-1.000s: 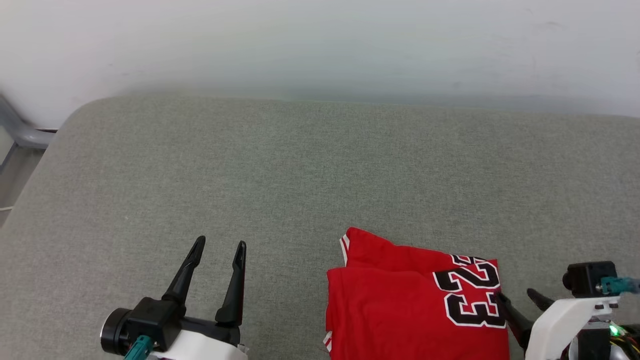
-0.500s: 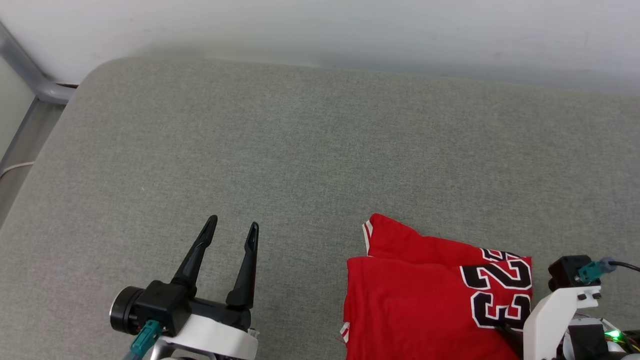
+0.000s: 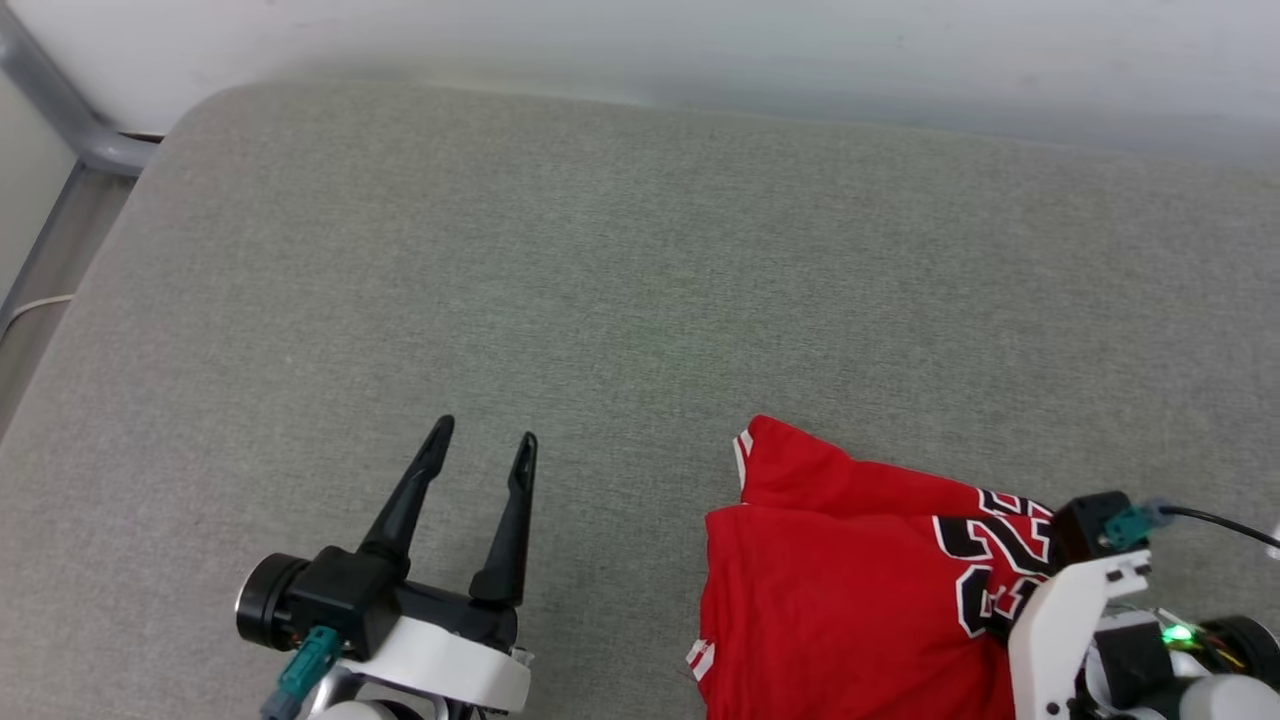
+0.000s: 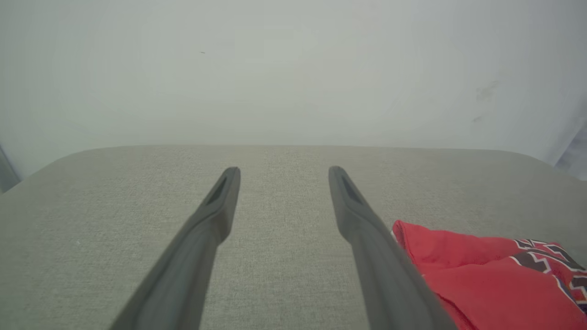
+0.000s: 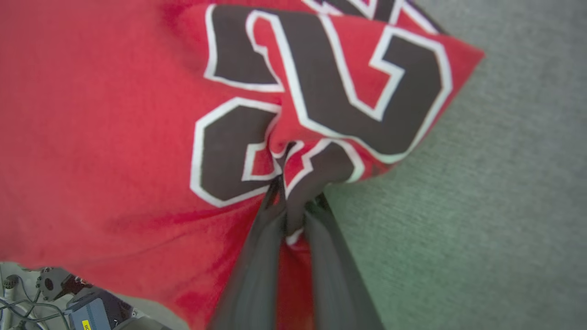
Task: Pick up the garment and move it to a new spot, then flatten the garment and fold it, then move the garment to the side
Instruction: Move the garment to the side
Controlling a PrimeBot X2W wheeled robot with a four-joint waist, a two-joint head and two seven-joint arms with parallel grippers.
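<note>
Head view: folded garment (image 3: 830, 590) on grey cushion (image 3: 600, 250), L gripper (image 3: 485, 430) apart to garment's left, fingers spread, empty; L wrist view: same fingers left of garment; R wrist view: R gripper (image 5: 298, 195) pinching garment's no.-23 corner.

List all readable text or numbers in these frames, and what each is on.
"23": black, white-outlined digits on the red garment, creased where the right gripper pinches the fabric.
yellow sticker on a grey box, bottom left of the right wrist view: too small to read.
No other text is legible.
</note>
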